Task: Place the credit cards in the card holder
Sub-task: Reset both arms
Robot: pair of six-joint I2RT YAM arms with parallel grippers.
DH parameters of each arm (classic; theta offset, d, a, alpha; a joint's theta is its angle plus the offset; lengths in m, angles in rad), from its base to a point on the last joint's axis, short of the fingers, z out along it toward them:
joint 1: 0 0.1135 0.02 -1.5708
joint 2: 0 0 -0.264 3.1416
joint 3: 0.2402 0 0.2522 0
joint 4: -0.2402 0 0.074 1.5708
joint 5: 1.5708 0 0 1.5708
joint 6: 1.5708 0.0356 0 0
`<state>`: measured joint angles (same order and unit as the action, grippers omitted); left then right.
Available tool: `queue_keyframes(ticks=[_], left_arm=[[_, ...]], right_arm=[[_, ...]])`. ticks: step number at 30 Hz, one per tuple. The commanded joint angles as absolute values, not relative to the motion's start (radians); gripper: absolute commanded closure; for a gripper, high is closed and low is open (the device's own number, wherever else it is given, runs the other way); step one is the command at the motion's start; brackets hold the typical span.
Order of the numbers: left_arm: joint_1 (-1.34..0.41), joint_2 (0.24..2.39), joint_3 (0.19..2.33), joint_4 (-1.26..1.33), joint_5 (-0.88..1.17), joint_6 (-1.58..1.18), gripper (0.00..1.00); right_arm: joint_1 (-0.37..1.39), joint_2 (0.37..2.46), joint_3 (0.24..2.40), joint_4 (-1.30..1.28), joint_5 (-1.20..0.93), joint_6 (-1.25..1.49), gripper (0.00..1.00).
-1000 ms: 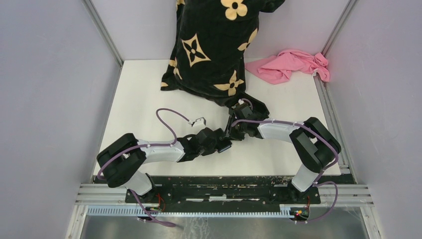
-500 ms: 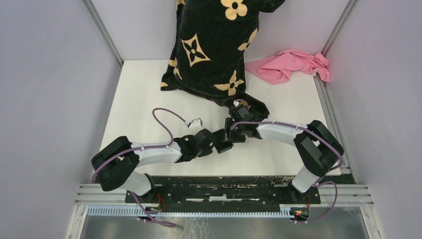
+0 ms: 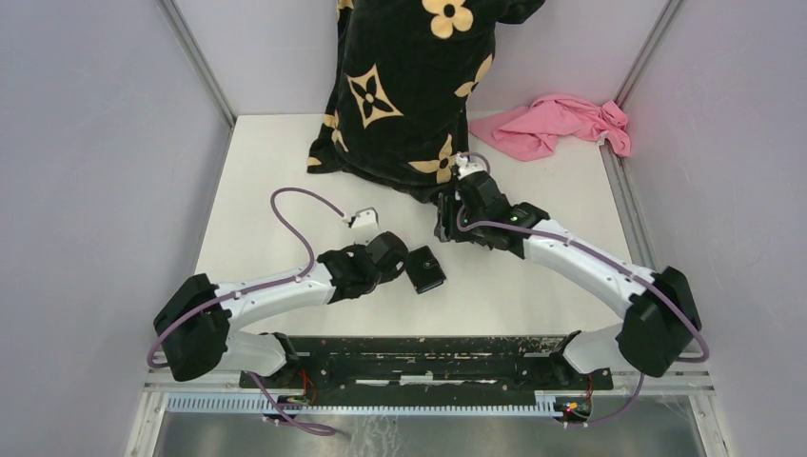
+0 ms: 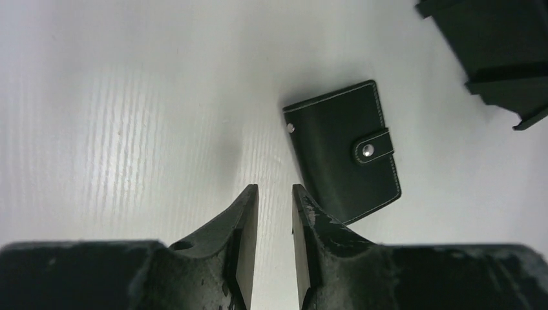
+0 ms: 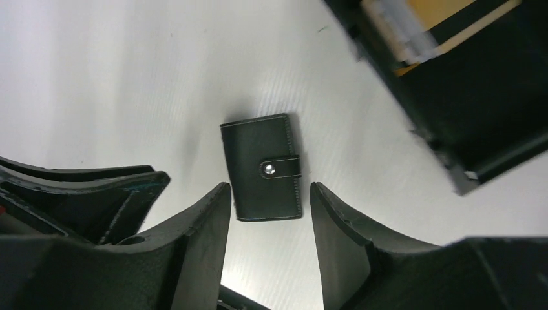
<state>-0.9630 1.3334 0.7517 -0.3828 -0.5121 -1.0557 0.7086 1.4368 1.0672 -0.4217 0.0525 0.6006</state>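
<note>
I see the card holder (image 3: pixel 425 269) lying flat on the white table (image 3: pixel 257 190) near the middle of the top view, folded shut with its strap snapped over the front. My left gripper (image 4: pixel 274 190) sits just left of it. In the left wrist view its fingers are close together with a narrow empty gap between them, and the holder lies just beyond and to the right of the fingertips. I cannot tell whether the right-hand fingertip touches its lower corner. My right gripper (image 5: pixel 269 187) is above and to the right of the holder in the top view. Its fingers are spread wide and pinch nothing, and its own camera shows the holder framed between them on the table below. A black tray (image 4: pixel 497 45) fills the upper right corner of the left wrist view, apart from the holder. A black cloth with yellow flowers (image 3: pixel 400 86) hangs at top centre, and a pink cloth (image 3: pixel 561 124) lies at upper right.
</note>
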Motion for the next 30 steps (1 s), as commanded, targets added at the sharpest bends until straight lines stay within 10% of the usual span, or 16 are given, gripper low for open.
queue_keyframes(ticks=[1, 10, 15, 19, 30], left_arm=[[-0.957, 1.283, 0.873, -0.451, -0.642, -0.94, 0.65], [-0.952, 1.298, 1.032, -0.487, -0.843, -0.684, 0.51], [-0.931, 1.276, 1.01, -0.452, -0.934, -0.638, 0.19], [-0.91, 1.253, 0.982, -0.433, -0.977, -0.615, 0.03], [-0.853, 1.184, 0.9, -0.395, -0.973, -0.576, 0.01]], right_arm=[[0.664, 1.302, 1.124, -0.545, 0.239, 0.479, 0.44], [0.611, 1.17, 1.135, -0.735, 0.614, 0.465, 0.13], [0.61, 1.191, 1.157, -0.851, 0.677, 0.526, 0.0], [0.61, 1.174, 1.142, -0.877, 0.689, 0.557, 0.0], [0.61, 1.049, 1.043, -0.805, 0.773, 0.557, 0.0]])
